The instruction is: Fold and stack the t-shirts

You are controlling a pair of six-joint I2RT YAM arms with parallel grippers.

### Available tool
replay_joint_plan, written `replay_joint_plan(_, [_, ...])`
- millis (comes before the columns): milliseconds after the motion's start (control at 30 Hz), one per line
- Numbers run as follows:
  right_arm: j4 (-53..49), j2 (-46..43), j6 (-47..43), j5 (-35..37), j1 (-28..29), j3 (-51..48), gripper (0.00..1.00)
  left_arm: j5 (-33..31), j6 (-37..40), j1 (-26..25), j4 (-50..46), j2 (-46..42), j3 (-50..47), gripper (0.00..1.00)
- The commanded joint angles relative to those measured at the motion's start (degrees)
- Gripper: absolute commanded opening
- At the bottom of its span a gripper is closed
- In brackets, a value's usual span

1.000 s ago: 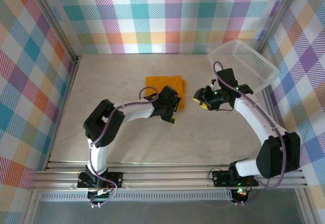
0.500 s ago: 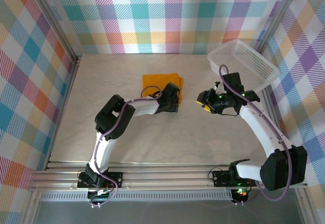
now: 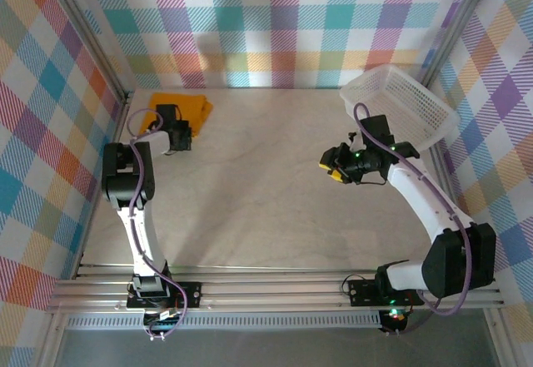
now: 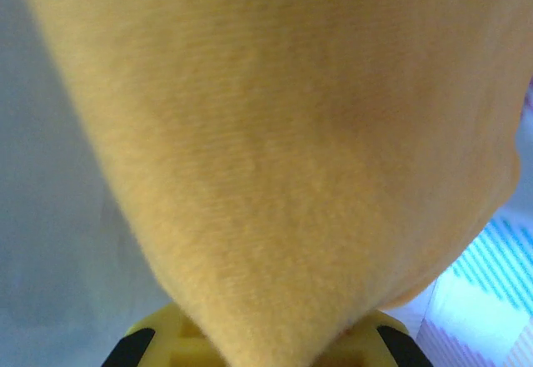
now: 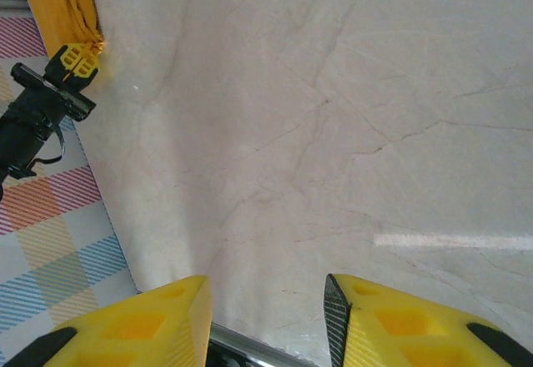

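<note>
- Orange-yellow t-shirt (image 3: 186, 105) sits folded into a compact rectangle at the far-left corner of the table (image 3: 266, 192), right up against the plaid wall (image 3: 275, 26).
- Left gripper (image 3: 170, 124) is right on the near edge of that t-shirt, with its arm reaching along the left side of the table.
- Up close on the left wrist camera, soft orange-yellow cloth (image 4: 291, 151) drapes over nearly the whole view. The yellow fingers (image 4: 171, 346) just peek out beneath it at the bottom edge.
- That claw is clamped on the fabric.
- From the right wrist camera, the same scene shows far off: the t-shirt (image 5: 58, 5) in the corner and the left gripper (image 5: 77, 57) touching its lower end.
- Right gripper (image 3: 331, 165) hangs over the right half of the table, well apart from the t-shirt, pointing leftward.
- Its two yellow fingers stand clearly apart (image 5: 266, 317), holding nothing, with pale marbled tabletop (image 5: 350, 134) showing between them.
- White plastic mesh basket (image 3: 412, 101) is at the far-right corner, tilted and leaning toward the right wall. Its open mouth is turned up and its white lattice floor is in plain sight.
- Basket and t-shirt are at opposite far corners, with the whole width of the table between them.
</note>
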Motion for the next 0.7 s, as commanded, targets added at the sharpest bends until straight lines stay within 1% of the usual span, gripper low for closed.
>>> replay_joint_plan(0, [0.8, 1.3, -0.9, -1.1, -0.4, 2.7, 0.41, 6.9, 12.3, 2.1, -5.0, 5.5, 7.3, 0.00])
replay_joint_plan(67, [1.0, 1.9, -1.1, -1.2, -0.4, 3.2, 0.41, 7.9, 15.0, 3.2, -7.2, 7.1, 9.9, 0.00])
replay_joint_plan(200, [2.0, 2.9, -1.9, -1.4, -0.4, 3.7, 0.41, 8.6, 16.9, 3.6, -7.6, 6.5, 9.8, 0.00])
replay_joint_plan(233, [2.4, 3.0, -2.2, -1.4, -0.4, 3.9, 0.42, 9.0, 17.1, 3.7, -7.5, 5.9, 9.6, 0.07])
replay_joint_plan(300, [3.2, 3.2, -3.0, -1.7, -0.4, 4.6, 0.45, 9.1, 17.7, 3.3, -8.0, 3.0, 9.2, 0.50])
replay_joint_plan(333, [3.8, 3.0, -3.3, -1.7, -0.4, 4.9, 0.47, 8.4, 18.6, 3.0, -9.4, 0.7, 8.9, 0.69])
replay_joint_plan(367, [4.8, 2.4, -3.6, -1.4, -0.4, 5.0, 0.51, 7.9, 19.9, 2.5, -9.6, -2.5, 7.8, 0.95])
replay_joint_plan(400, [7.0, 1.3, -3.7, -1.5, -0.4, 4.8, 0.83, 7.3, 21.3, 1.9, -9.7, -6.2, 6.3, 1.00])
replay_joint_plan(433, [9.4, 0.2, -3.5, -1.5, -0.4, 4.4, 1.00, 6.1, 22.3, 1.2, -10.5, -9.7, 4.9, 1.00])
replay_joint_plan(500, [14.5, -2.6, -2.4, -0.8, -0.4, 3.7, 1.00, 2.3, 24.3, -0.9, -14.1, -17.9, 1.7, 1.00])
replay_joint_plan(533, [15.4, -3.3, -1.9, 0.1, -0.4, 3.8, 1.00, -0.4, 25.7, -2.0, -19.0, -21.0, 1.2, 1.00])
replay_joint_plan(567, [15.8, -3.8, -1.3, 1.2, -0.4, 4.1, 1.00, -2.4, 27.0, -3.3, -21.0, -24.8, -0.3, 1.00])
replay_joint_plan(633, [16.2, -4.6, -1.1, 2.5, -0.4, 4.9, 1.00, -4.7, 27.9, -5.8, -20.2, -32.4, -6.7, 1.00])
replay_joint_plan(667, [16.5, -5.0, -1.5, 3.0, -0.4, 5.3, 1.00, -7.4, 28.5, -7.3, -20.9, -36.6, -9.7, 1.00])
